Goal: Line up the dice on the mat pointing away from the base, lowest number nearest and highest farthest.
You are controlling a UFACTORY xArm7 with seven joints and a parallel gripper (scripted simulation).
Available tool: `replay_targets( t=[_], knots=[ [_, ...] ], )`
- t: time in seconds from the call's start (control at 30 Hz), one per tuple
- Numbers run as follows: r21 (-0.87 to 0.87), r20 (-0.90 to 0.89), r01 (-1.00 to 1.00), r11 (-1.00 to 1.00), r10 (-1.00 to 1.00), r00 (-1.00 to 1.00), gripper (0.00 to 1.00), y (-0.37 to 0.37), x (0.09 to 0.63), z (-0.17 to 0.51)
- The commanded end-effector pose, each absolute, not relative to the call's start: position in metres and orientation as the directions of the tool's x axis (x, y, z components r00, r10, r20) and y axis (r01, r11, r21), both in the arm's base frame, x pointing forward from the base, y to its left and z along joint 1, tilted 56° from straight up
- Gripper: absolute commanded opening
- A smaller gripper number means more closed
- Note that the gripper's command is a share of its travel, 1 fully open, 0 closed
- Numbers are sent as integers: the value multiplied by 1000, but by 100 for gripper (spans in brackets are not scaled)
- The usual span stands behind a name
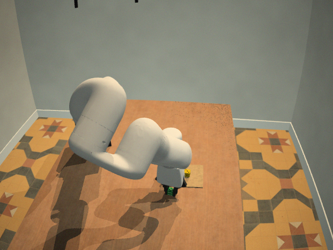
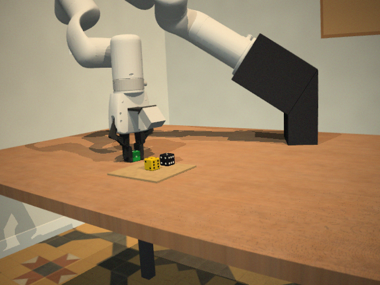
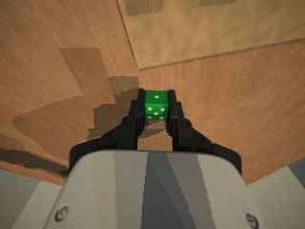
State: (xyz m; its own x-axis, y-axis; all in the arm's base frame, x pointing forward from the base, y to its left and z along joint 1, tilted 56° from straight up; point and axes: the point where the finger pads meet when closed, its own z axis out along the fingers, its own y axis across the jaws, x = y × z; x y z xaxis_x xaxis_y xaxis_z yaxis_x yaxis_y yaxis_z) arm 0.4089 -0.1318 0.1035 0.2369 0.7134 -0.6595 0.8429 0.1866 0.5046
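Observation:
My gripper (image 3: 155, 99) is shut on the green die (image 3: 156, 105), which sits low at the bare table just off the mat's edge; the die also shows in the exterior view (image 2: 136, 155) and the top view (image 1: 170, 190). The tan mat (image 2: 152, 171) lies flat on the wooden table and also shows in the wrist view (image 3: 214, 29). A yellow die (image 2: 152, 163) and a black die (image 2: 167, 159) rest on the mat, side by side. In the top view only the yellow die (image 1: 187, 173) shows; the arm hides the black one.
The robot's black base (image 2: 285, 101) stands at the back right of the table. The white arm (image 1: 120, 139) arches over the table's middle and casts dark shadows.

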Motion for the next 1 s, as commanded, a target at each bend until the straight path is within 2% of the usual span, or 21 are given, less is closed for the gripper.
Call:
replay_targets(
  t=[0.0,0.43,0.97],
  knots=[
    [505,-659,842,189,714,236,21,-131,409,104],
    [505,-659,842,189,714,236,21,-123,403,111],
    [505,-659,842,189,714,236,21,-65,362,158]
  ],
)
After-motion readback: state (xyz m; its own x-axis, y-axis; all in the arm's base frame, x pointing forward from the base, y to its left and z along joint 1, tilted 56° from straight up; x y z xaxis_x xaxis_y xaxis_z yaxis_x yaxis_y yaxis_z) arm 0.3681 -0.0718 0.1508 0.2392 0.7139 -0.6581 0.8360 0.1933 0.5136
